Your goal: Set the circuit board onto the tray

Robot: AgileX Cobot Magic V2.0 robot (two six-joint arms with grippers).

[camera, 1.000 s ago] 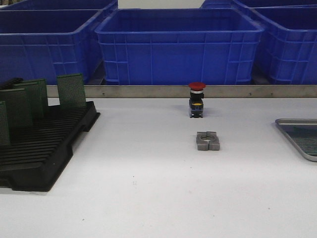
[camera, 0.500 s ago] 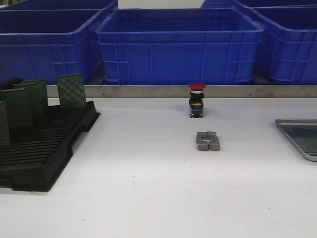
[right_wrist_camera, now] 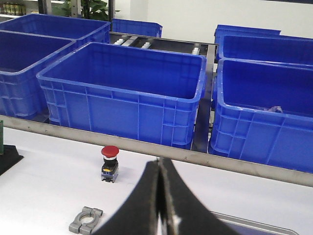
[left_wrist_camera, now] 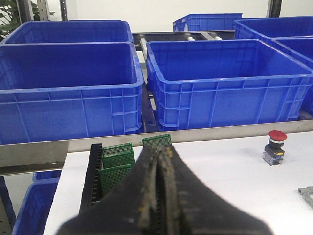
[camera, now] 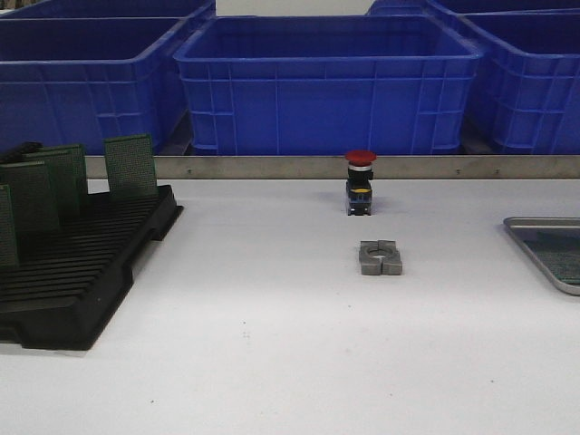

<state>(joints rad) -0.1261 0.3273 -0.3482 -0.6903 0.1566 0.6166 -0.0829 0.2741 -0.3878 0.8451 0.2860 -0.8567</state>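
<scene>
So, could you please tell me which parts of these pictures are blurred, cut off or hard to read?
Front view: soft overall, the tray cut off at the frame's right edge. Left wrist view: the closed left fingers loom blurred, hiding part of the black rack. Right wrist view: the closed right fingers are dark and featureless; the bins behind stay sharp.

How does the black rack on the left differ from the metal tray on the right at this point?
The black rack is dark slotted plastic; the tray is silver-grey metal with a raised rim. The rack holds green circuit boards standing upright in its slots; the tray is cut off by the frame edge, its contents unclear. Both rest on the white table.
</scene>
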